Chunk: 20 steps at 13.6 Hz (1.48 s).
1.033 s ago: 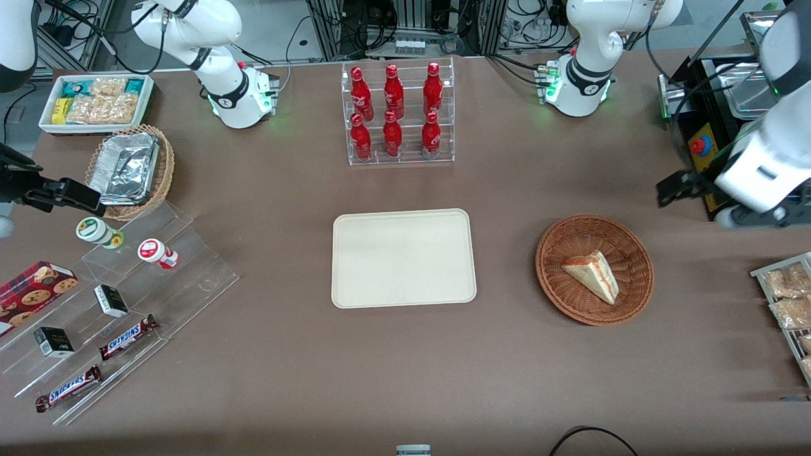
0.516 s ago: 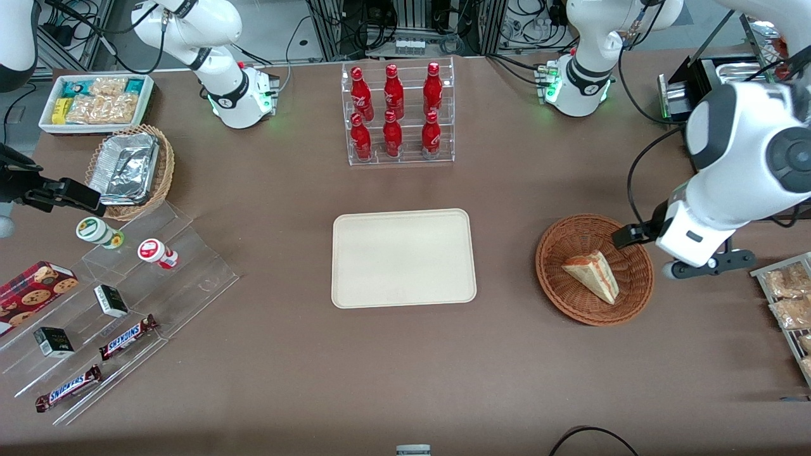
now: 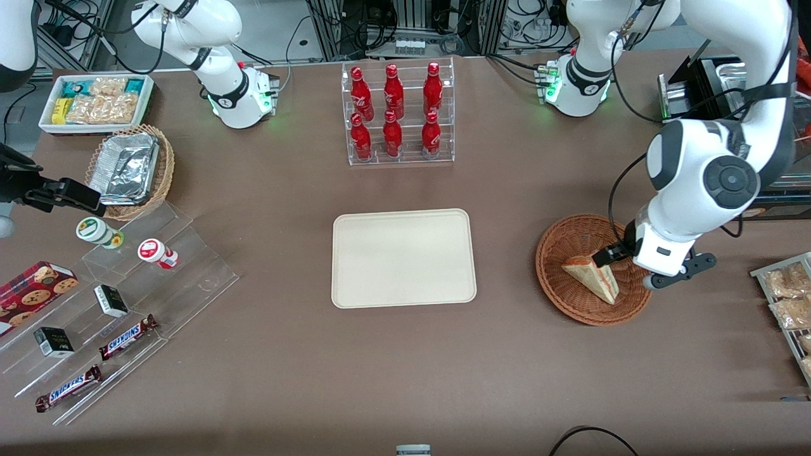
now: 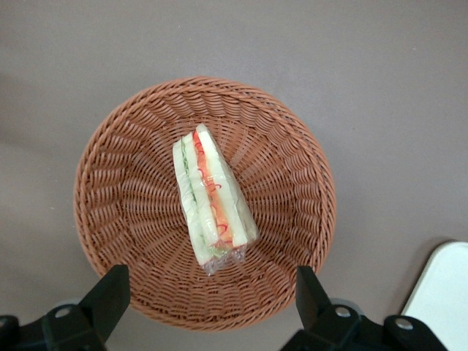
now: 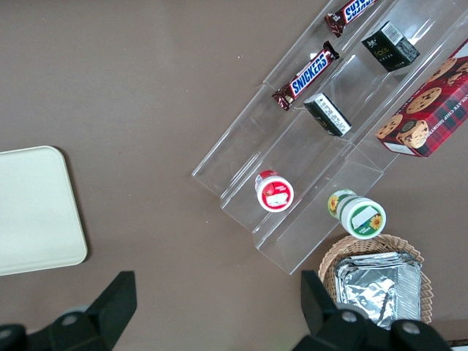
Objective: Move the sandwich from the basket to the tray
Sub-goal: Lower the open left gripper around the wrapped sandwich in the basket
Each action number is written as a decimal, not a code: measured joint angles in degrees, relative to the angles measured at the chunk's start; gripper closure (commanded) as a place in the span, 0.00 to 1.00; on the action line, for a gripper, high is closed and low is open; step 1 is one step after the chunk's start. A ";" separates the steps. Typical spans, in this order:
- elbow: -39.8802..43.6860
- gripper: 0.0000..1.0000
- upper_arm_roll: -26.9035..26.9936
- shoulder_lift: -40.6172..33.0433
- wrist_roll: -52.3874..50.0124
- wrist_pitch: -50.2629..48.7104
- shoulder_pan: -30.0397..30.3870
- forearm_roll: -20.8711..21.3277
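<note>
The sandwich (image 3: 592, 275) is a pale triangular wedge lying in the round reddish-brown basket (image 3: 551, 278) toward the working arm's end of the table. In the left wrist view the sandwich (image 4: 212, 205) shows red and green filling along its edge and lies near the middle of the basket (image 4: 131, 219). My gripper (image 3: 624, 269) hovers above the basket, over its side toward the working arm's end, open wide with nothing between its fingers (image 4: 110, 292). The cream tray (image 3: 403, 258) lies bare at the table's middle, beside the basket; a corner of the tray (image 4: 446, 300) also shows in the left wrist view.
A clear rack of red bottles (image 3: 396, 114) stands farther from the front camera than the tray. Snack packets on a rack (image 3: 789, 304) lie at the working arm's end, near a black machine (image 3: 709, 126). Acrylic steps with candy bars (image 3: 127, 291) sit toward the parked arm's end.
The working arm has swung in from the table's end and come down over the basket; its gripper now hangs above the sandwich. Sandwich, basket and tray have not moved.
</note>
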 measured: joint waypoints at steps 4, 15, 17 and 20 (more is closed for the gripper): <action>-6.42 0.00 0.01 0.42 -5.04 8.20 0.00 0.00; -10.77 0.89 0.56 6.64 -7.26 19.08 0.14 0.00; -10.76 1.00 0.60 6.74 -7.60 19.21 0.20 0.00; -10.27 1.00 0.61 6.65 -7.65 19.17 0.20 0.00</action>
